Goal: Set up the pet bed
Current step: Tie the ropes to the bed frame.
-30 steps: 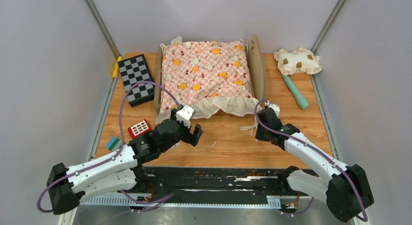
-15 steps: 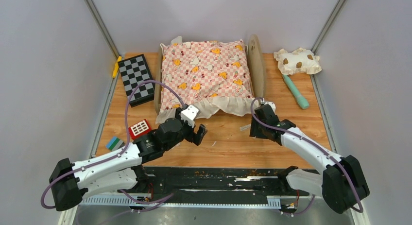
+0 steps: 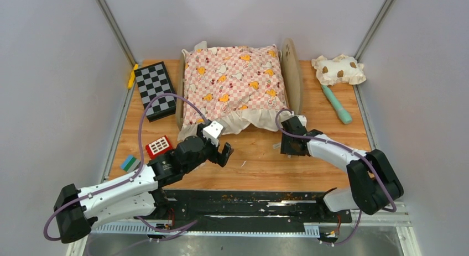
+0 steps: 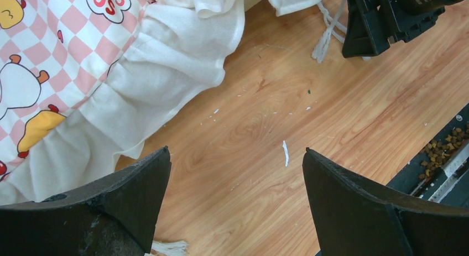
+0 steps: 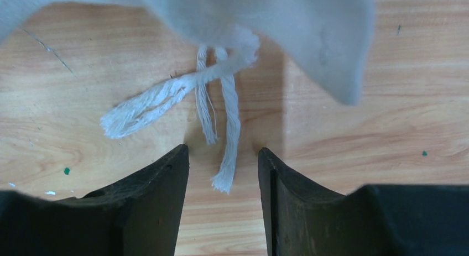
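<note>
The pet bed shows only as its light-wood headboard and a side rail, because the pink checkered ruffled cushion covers the frame. My right gripper stands open at the cushion's near right corner. In the right wrist view its jaws straddle the loose end of a white tie cord without pinching it, below the ruffle. My left gripper is wide open over bare wood just in front of the ruffle, holding nothing. The cream spotted pillow lies at the back right.
A black-and-white checkerboard and a yellow piece lie at the back left. A red toy and a blue-green block sit by the left arm. A teal stick lies right of the headboard. Kibble litters the black near-edge strip.
My right gripper went from shut to open, letting the cord go, and moved down toward the table. The left arm only shifted slightly.
</note>
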`<control>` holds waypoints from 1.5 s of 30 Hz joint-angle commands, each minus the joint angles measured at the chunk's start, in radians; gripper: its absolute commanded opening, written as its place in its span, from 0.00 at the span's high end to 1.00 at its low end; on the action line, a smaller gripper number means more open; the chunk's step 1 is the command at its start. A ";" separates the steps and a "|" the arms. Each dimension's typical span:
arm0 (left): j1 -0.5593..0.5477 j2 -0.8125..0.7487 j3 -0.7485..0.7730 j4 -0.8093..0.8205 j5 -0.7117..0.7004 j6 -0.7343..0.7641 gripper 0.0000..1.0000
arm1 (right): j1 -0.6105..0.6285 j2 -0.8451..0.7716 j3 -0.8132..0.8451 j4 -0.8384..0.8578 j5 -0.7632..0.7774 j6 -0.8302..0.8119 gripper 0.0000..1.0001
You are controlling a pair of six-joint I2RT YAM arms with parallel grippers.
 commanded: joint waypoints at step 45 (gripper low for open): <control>-0.022 0.341 0.024 0.615 0.241 0.402 0.07 | -0.148 -0.224 0.020 0.024 -0.220 -0.052 1.00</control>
